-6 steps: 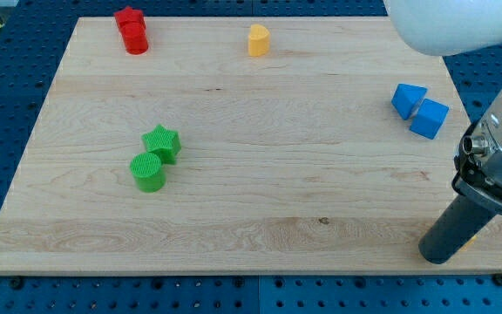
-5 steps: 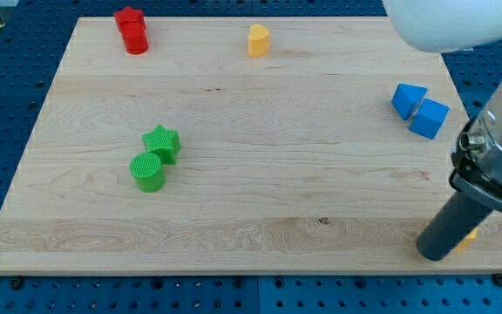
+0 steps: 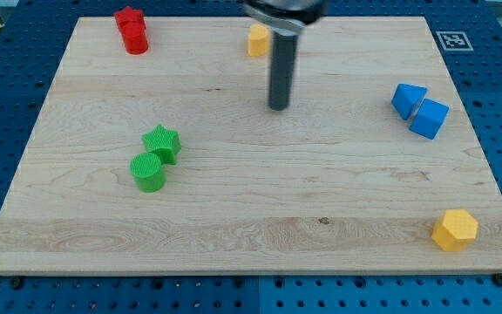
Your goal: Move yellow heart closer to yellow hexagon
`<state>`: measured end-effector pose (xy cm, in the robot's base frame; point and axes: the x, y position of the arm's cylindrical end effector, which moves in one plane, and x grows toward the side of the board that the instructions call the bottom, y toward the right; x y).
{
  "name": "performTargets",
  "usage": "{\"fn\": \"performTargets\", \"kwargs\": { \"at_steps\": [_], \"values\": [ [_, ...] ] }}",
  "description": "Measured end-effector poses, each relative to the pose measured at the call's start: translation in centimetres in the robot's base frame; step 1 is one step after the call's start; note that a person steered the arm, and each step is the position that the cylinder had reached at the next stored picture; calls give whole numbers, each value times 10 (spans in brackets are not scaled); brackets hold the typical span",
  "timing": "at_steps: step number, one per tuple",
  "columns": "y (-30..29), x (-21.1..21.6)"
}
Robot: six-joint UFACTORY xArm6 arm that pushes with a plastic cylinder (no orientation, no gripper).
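The yellow heart (image 3: pixel 256 40) sits near the board's top edge, a little left of centre, just left of the rod. The yellow hexagon (image 3: pixel 455 230) lies in the board's bottom right corner, far from the heart. My tip (image 3: pixel 278 106) rests on the board below and slightly right of the heart, a short gap away from it. The rod rises from the tip toward the view's top.
Two red blocks (image 3: pixel 132 30) touch at the top left. A green star (image 3: pixel 162 143) and a green cylinder (image 3: pixel 148 172) touch at the left of centre. Two blue blocks (image 3: pixel 420 110) touch at the right edge. The wooden board (image 3: pixel 251 201) lies on a blue pegboard.
The rod has moved from the bottom right corner up to the top centre, near the yellow heart. The yellow hexagon it hid now shows in full. No block has moved.
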<state>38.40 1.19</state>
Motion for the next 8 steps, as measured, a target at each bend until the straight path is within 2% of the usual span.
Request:
{"fn": "performTargets", "kwargs": {
  "at_steps": [1, 2, 4, 5, 8],
  "values": [
    [-8, -12],
    [-26, -57],
    [-83, -119],
    [-50, -143],
    [23, -114]
  ]
}}
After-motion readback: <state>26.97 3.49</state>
